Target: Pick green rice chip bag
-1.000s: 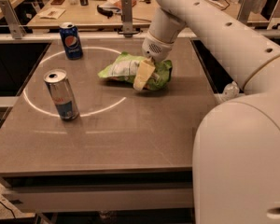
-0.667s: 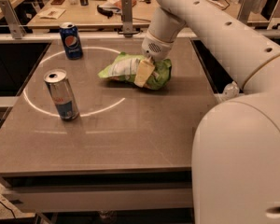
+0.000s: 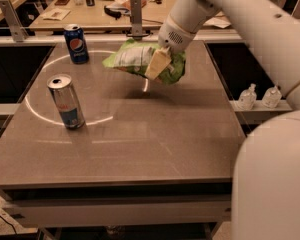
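Reached in from the upper right with a thick white arm (image 3: 240, 14), sloping down and leftward over the far half of the worktop (image 3: 165, 134). Ended in a rounded wrist, with the gripper (image 3: 157, 65) pointing down and slightly left beneath it. Pinched the green rice chip bag (image 3: 127, 56) between the jaws, with one pale finger (image 3: 156, 63) lying across the bag's front face and the other hidden behind the foil. Held the bag tilted and clear of the worktop, its longer part stretching to the left of the gripper, with a dark shadow on the surface below.

Also on the worktop, well apart from the bag: a blue drink can (image 3: 76, 43) upright near the far left edge, and a silver drink can (image 3: 66, 101) upright nearer the front left, its top visible. Caught a bright ring of light (image 3: 97, 121) on the left half of the worktop, with the silver can on its near arc. Filled the lower right corner with the robot's white body (image 3: 275, 184). Showed two small bottles (image 3: 248, 97) on a ledge just past the worktop's right edge.
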Action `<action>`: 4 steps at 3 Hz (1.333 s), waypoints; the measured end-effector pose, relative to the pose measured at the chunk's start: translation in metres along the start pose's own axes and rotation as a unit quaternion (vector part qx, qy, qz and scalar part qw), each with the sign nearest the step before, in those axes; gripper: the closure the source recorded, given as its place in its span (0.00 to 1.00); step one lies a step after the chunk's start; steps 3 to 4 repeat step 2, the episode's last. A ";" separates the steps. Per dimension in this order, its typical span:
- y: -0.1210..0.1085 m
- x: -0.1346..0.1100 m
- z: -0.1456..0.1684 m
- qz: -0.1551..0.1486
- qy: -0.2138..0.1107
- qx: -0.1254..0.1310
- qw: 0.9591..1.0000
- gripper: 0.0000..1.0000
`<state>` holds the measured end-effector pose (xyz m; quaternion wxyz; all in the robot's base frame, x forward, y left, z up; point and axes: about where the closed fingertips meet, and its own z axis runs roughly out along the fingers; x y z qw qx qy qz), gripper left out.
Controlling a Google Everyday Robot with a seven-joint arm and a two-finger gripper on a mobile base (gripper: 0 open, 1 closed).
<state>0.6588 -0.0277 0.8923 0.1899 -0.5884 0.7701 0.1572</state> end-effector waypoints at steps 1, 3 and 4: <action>0.021 -0.035 -0.069 -0.055 -0.106 0.024 0.992 1.00; 0.024 -0.038 -0.070 -0.059 -0.115 0.020 0.991 1.00; 0.024 -0.038 -0.070 -0.059 -0.115 0.020 0.991 1.00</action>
